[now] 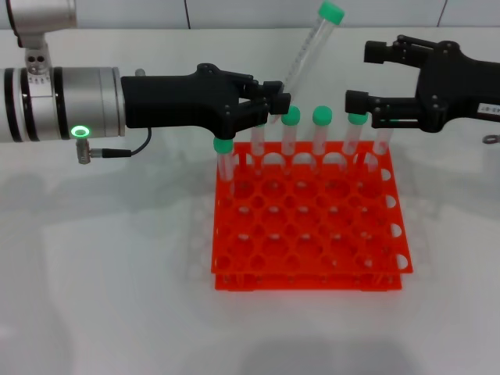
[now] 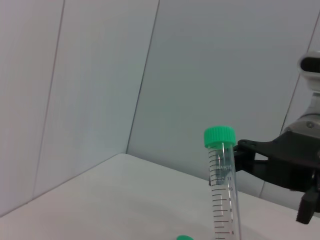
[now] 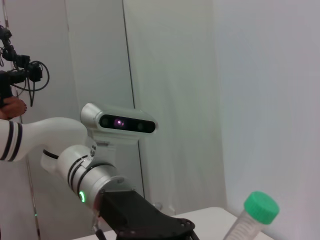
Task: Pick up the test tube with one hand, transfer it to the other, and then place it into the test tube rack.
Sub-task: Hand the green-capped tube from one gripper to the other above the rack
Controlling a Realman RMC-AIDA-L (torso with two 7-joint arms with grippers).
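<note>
My left gripper (image 1: 275, 103), black on a silver arm with a green light ring, is shut on the lower end of the test tube (image 1: 308, 51). The tube leans up and to the right above the rack's back edge, its green cap (image 1: 330, 12) topmost. My right gripper (image 1: 367, 76), black with a small white label, stands open a short way right of the tube and apart from it. The orange-red test tube rack (image 1: 308, 280) sits on the white table below both grippers. The left wrist view shows the test tube (image 2: 224, 200) upright with the right gripper (image 2: 280, 162) behind it. The right wrist view shows the green cap (image 3: 261, 207) and the left gripper (image 3: 145, 222).
Several other green-capped tubes (image 1: 322, 117) stand in the rack's back row, one (image 1: 223, 146) at its left corner just under my left gripper. A pale wall rises behind the white table (image 1: 101, 266). A small metal connector on my right arm shows at the right edge.
</note>
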